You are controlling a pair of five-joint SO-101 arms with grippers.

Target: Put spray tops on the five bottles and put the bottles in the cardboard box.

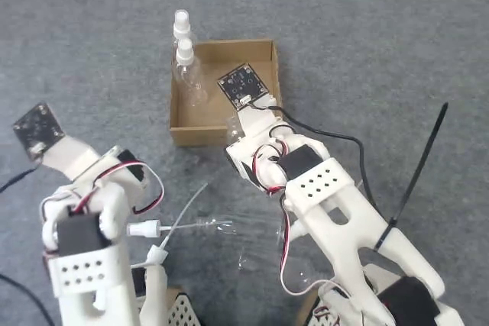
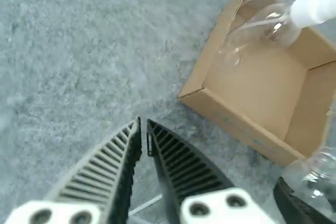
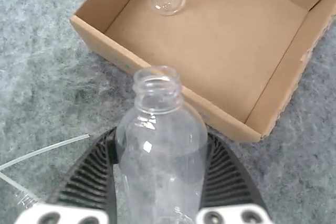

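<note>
Cardboard box [image 1: 221, 133], open-topped, near the middle of the grey carpet [image 1: 382, 51] and toward its far edge. Inside, tucked into the box's far left corner, two capped bottles [image 1: 191, 85]: clear, upright, touching each other, each with a white spray top on. Just outside the box's near wall, an uncapped bottle [image 3: 160, 150] — clear, neck open and pointing toward the box — clamped on both sides of its body by the ribbed fingers [image 3: 89, 171] of the right gripper [image 3: 160, 140]. Closer to the carpet's near edge, two loose spray tops [image 1: 145, 228] with thin dip tubes, lying on their sides just beside each other. Next to them, on the right, more clear bottles [image 1: 237, 227] lying flat without tops; number hard to tell through the glare. Left gripper [image 2: 143, 124] over bare carpet off the box's near left corner — ribbed fingers drawn almost together, a hairline gap between the tips, gripping nothing.
</note>
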